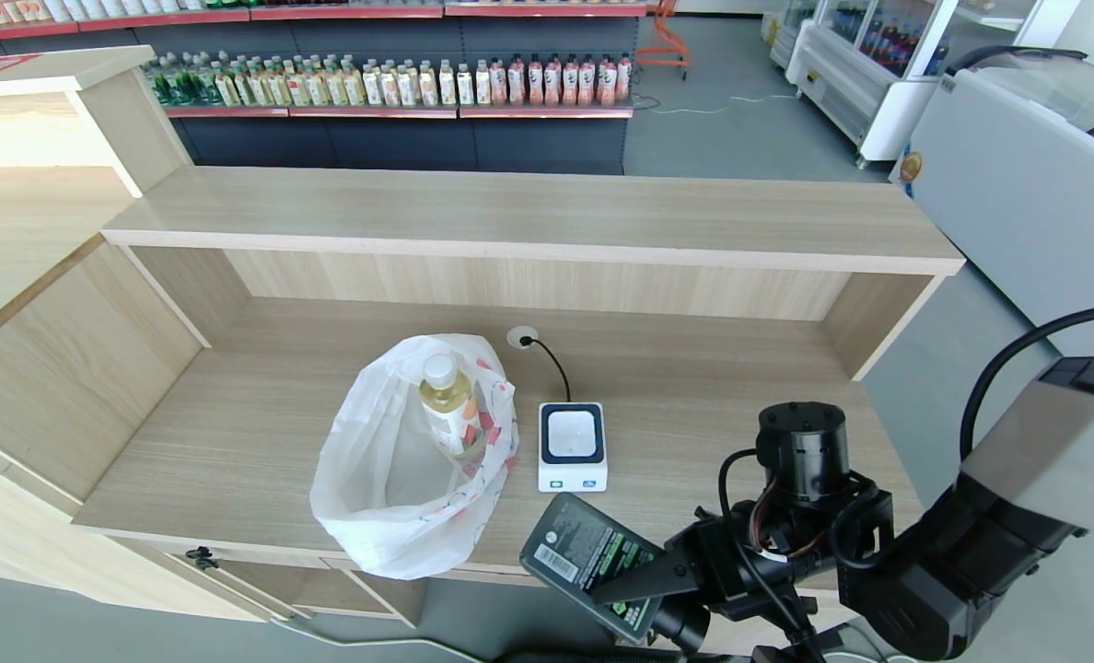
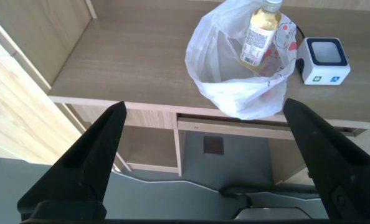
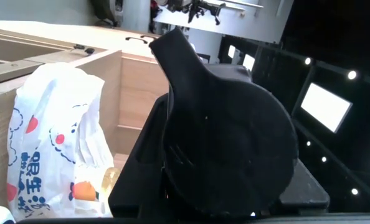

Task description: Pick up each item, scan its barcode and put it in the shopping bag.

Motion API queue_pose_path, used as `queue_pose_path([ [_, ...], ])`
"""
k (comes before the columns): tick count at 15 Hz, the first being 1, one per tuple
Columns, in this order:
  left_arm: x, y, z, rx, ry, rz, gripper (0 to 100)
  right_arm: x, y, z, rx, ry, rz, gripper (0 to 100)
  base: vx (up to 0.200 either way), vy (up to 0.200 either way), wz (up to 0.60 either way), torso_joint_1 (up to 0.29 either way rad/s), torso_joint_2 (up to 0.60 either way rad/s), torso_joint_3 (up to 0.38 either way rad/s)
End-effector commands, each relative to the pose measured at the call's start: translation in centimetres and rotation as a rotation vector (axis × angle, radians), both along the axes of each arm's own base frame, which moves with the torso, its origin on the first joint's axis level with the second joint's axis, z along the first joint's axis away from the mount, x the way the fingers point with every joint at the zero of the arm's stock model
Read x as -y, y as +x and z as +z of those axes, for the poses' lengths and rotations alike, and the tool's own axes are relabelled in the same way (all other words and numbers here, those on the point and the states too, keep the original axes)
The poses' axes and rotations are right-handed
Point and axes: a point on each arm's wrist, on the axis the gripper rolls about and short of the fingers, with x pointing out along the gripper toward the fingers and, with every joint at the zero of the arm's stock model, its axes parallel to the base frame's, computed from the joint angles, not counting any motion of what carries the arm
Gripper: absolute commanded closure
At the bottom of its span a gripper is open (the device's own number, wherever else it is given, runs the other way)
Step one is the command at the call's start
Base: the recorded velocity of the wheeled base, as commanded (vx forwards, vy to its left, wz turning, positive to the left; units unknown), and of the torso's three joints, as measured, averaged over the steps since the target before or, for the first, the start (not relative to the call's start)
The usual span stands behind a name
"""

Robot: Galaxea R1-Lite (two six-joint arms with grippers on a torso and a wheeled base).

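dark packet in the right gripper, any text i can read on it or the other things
dark packet: barcode label and green print, too small to read.
bottle label: too small.
shopping bag: creased printed characters, not readable.
scanner: two small badges, unreadable.

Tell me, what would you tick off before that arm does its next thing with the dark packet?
1. Grip: the right gripper is shut on the dark packet: ok.
2. Barcode turned toward the scanner: it faces up, and the packet is held off the counter's front edge, not over the scanner: not ok.
3. Scanner window uncovered: ok.
4. Shopping bag mouth open, with room beside the bottle standing in it: ok.
5. Left gripper out of the way: open, raised in front of the counter: ok.
6. Packet already scanned: cannot tell.
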Motion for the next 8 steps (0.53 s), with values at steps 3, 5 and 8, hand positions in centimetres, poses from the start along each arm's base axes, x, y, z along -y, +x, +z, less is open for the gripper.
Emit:
queue_pose_path([
  [3, 0.00, 0.00, 0.00, 0.000, 0.000, 0.000, 0, -0.03, -0.08, 0.20, 0.007, 0.004, 0.002, 100, 0.000, 0.000, 0.00, 0.000, 0.00, 0.000],
  [5, 0.00, 0.00, 0.00, 0.000, 0.000, 0.000, 0, -0.03, -0.08, 0.20, 0.005, 0.003, 0.002, 100, 0.000, 0.000, 0.00, 0.000, 0.00, 0.000],
  [8, 0.00, 0.00, 0.00, 0.000, 0.000, 0.000, 0, 0.46, -0.87, 1.10, -0.006, -0.004, -0.009, 100, 0.000, 0.000, 0.00, 0.000, 0.00, 0.000],
])
